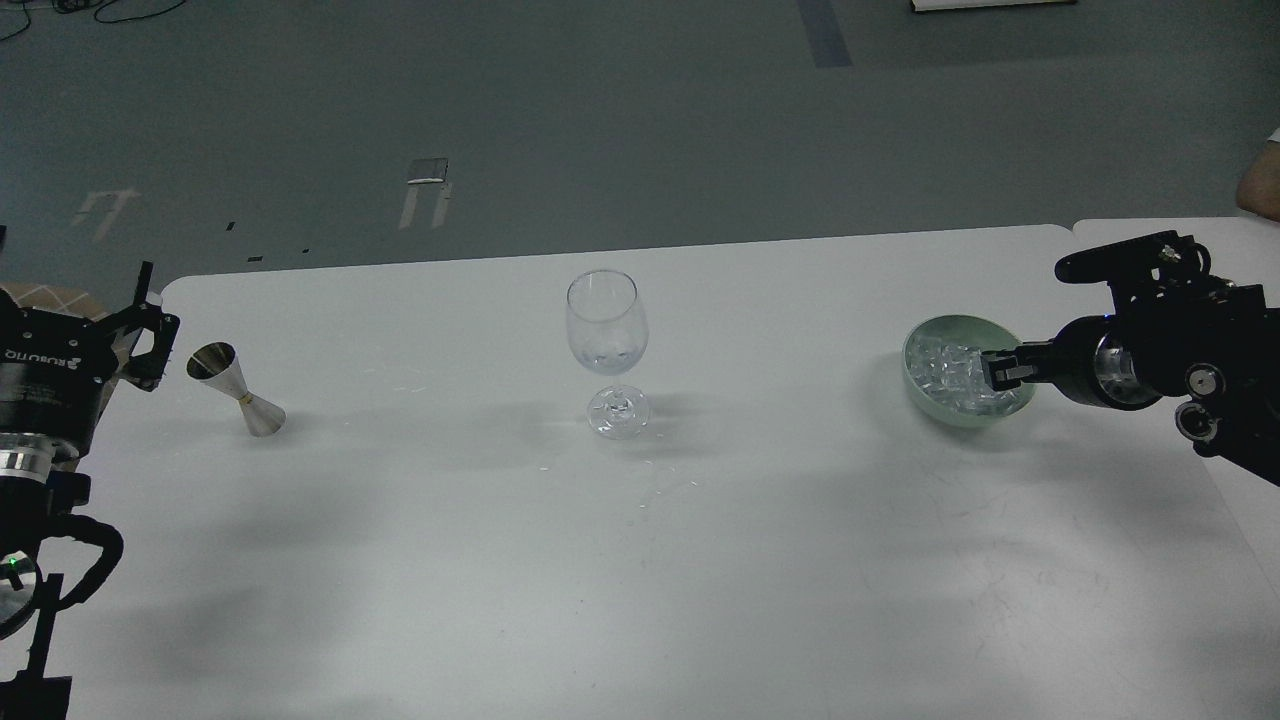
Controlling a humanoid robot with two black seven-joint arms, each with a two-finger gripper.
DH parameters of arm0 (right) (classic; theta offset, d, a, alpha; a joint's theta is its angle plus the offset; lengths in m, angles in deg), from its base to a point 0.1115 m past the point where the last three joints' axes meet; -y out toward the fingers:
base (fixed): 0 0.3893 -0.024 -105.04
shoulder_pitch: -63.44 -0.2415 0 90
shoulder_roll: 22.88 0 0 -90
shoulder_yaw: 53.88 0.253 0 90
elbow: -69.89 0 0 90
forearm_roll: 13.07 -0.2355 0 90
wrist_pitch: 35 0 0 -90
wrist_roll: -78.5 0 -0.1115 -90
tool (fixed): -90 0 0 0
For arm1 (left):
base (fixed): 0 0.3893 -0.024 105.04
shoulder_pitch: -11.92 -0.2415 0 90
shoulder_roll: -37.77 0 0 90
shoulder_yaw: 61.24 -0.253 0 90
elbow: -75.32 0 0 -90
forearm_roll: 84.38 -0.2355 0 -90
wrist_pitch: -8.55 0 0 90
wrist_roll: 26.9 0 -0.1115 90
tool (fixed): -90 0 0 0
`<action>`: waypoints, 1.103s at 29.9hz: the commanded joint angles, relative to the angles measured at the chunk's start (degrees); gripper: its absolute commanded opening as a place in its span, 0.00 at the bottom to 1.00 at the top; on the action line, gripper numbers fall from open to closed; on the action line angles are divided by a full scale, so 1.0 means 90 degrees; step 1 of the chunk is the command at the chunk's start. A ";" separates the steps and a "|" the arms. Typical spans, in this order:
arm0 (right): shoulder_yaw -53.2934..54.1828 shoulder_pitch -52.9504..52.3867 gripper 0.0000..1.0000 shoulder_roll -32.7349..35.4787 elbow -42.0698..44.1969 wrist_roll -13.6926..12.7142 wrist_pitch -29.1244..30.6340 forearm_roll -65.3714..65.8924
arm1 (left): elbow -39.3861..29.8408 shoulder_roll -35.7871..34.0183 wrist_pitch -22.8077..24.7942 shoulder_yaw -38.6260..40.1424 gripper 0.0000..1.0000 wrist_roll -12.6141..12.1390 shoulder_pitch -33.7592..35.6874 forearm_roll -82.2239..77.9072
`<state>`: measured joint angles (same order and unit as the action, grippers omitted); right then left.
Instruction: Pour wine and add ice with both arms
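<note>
There is just one view, from the robot's head. It looks forward and down on the wide white table [700, 560] from close by, with grey floor [600, 120] far behind it.

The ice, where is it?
In the head view, the ice fills a pale green bowl at the table's right, under the right gripper.

We can read just one piece of lettering: the white brand name "ROBOTIQ" on the black body of the left gripper [150, 330], at the left edge of the head view (it appears upside down from where we look, and its last letter is hard to make out). Nothing else that we can see carries legible text, numbers or signs.
</note>
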<state>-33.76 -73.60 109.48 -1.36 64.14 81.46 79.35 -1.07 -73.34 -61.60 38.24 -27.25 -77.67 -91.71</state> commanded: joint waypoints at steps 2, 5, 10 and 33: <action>-0.0009 0.0012 0.44 -0.0058 0.0046 -0.0016 0.0009 0.0005 | 0.0020 0.0002 0.0002 -0.0009 0.98 0.0010 -0.0017 0.0005; -0.0038 0.0022 0.44 -0.0068 0.0056 -0.0036 0.0010 0.0005 | 0.0020 0.0002 0.0002 -0.0009 0.98 0.0010 -0.0017 0.0005; -0.0048 0.0080 0.44 -0.0194 0.0134 -0.0036 0.0010 0.0014 | 0.0040 0.0002 0.0109 0.0021 0.98 0.0029 -0.0056 0.0005; -0.0058 0.0178 0.38 -0.0488 0.0290 -0.0123 0.0019 0.0014 | 0.0079 -0.0017 0.0129 0.0040 0.98 0.0049 -0.0114 0.0014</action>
<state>-34.34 -71.95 105.09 1.48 63.01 81.64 79.54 -0.38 -73.50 -60.44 38.60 -26.81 -78.70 -91.58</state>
